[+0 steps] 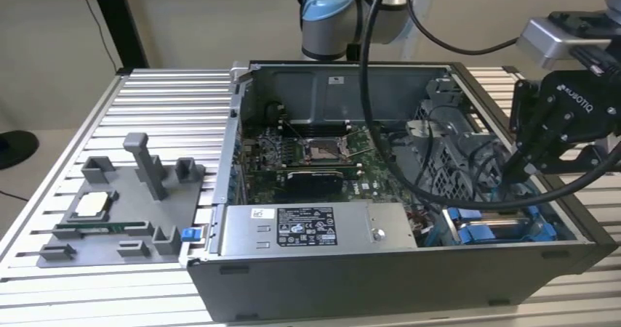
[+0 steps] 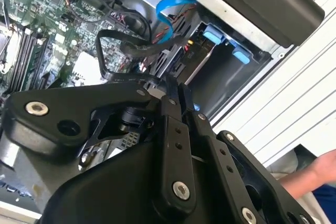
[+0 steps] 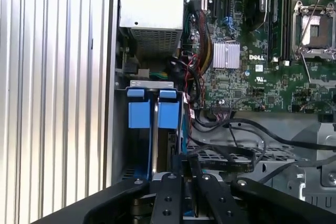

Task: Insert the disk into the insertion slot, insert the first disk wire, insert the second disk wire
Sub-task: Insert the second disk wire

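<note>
Above the insertion slot [image 3: 152,145], the tool [image 3: 185,163] has its fingers closed on a black cable's end; nearby black cables [image 3: 231,129] may snag it.

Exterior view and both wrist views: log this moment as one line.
gripper: shut, over insertion slot | disk: seated in slot | power-supply box: untouched

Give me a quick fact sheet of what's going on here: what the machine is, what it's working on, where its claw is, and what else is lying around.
machine: one robot arm with a gripper
workpiece: open PC case on a ribbed metal table
gripper position: lowered into the drive bay corner of the case
gripper fingers: closed on a black cable's end
drive bay: blue carrier tabs showing; disk itself hard to make out
also inside: motherboard, labelled power supply, black cables
beside case: grey parts fixture
</note>
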`<state>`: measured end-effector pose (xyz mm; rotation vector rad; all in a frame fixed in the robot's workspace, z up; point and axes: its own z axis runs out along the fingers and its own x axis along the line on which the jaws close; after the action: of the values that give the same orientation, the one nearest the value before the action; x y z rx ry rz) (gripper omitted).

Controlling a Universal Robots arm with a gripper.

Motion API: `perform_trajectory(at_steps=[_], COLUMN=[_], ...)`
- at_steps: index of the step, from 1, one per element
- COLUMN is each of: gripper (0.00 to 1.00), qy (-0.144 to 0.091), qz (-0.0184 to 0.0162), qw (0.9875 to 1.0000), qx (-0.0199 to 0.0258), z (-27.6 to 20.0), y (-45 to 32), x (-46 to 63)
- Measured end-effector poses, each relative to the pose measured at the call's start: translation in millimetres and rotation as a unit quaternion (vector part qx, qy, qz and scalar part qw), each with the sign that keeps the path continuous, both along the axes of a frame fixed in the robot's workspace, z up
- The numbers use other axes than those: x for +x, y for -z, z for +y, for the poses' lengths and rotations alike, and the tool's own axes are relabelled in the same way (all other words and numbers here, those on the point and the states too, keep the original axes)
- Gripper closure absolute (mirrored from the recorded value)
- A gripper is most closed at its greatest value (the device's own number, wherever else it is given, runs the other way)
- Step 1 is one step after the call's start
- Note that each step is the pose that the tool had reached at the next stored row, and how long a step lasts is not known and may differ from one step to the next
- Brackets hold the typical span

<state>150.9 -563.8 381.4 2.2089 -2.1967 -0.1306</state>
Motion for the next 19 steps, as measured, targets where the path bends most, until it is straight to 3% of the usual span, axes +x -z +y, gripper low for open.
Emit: perform_trajectory(at_steps=[7,12,19], gripper=[1.00,1.00,1.00], qy=[-0.001,-0.001,-0.001], qz=[-0.0149,-0.0150,-0.0150], qw=[0.9999,0.9999,0.9999], qx=[0.0001,-0.0001,0.0000], z=[0.0,-0.1,-4.0], y=[0.1,-0.1,0.1], x=[-14.2,-14.6,-14.6])
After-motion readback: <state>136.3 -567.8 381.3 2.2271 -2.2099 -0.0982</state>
